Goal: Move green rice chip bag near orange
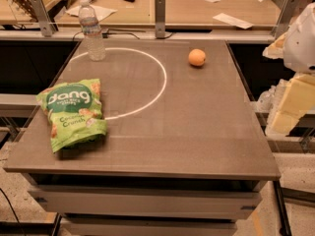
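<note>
The green rice chip bag lies flat on the grey table near its left edge, label up with white "dang" lettering. The orange sits on the table at the back right, far from the bag. My arm, white and cream, hangs at the right edge of the view, beyond the table's right side. The gripper is down there beside the table, well away from both the bag and the orange, holding nothing that I can see.
A clear water bottle stands at the table's back left, on a white circle line drawn on the top. Behind is a wooden counter with papers and metal posts.
</note>
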{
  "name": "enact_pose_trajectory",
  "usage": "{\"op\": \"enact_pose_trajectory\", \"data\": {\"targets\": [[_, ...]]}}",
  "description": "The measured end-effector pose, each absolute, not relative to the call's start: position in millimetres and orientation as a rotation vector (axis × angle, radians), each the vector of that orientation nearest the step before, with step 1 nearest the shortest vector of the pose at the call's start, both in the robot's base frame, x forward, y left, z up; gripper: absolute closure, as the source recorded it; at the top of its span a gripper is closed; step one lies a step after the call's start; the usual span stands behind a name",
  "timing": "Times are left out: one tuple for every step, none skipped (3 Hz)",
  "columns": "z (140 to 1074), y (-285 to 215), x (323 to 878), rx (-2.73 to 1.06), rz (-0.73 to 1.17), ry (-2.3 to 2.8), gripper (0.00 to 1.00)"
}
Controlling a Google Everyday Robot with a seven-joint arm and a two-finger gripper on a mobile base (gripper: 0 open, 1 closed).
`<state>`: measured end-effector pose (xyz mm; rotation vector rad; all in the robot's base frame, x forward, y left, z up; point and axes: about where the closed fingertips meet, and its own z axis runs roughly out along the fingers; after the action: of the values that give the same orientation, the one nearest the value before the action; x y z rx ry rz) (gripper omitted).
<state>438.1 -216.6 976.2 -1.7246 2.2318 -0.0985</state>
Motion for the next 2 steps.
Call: {"op": "enact_pose_trajectory", "data": {"targets": [[976.3,-216.7,438.1,-1.724,-0.098,2.232,0.00],[978.3,-217.8,436.3,-1.694,-0.088,2.232,0.00]]}}
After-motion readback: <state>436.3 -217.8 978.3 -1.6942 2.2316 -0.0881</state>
